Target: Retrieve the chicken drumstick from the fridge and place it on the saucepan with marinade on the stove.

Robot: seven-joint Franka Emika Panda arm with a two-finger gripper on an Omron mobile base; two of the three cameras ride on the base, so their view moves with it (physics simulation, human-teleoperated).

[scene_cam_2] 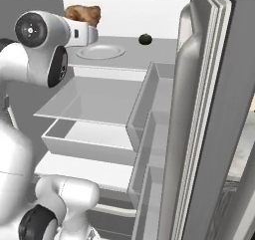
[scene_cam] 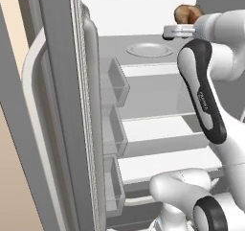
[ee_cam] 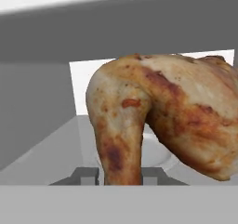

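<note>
From the left base view we see the chicken drumstick [scene_cam: 187, 13] lifted above the fridge [scene_cam: 158, 96] top shelf. The right base view shows it over a pale plate [scene_cam_2: 101, 51]. In the hand view our pincer [ee_cam: 120, 175] is clamped on its narrow, stiff bone end; the greasy, top-heavy meat could slip.

Readable text: none that can be made out in any view.
White robot arm with dark joint covers [scene_cam: 206, 96]: a short pale mark runs along the dark cover of the forearm in the left base view; it looks like lettering but is too small and blurred to read.
Tall grey fridge with white interior and grey shelves [scene_cam_2: 209, 109]: no label, brand or number on its door, bins or shelves.
Golden-brown roasted chicken drumstick [ee_cam: 162, 121]: no marking or tag.
</note>
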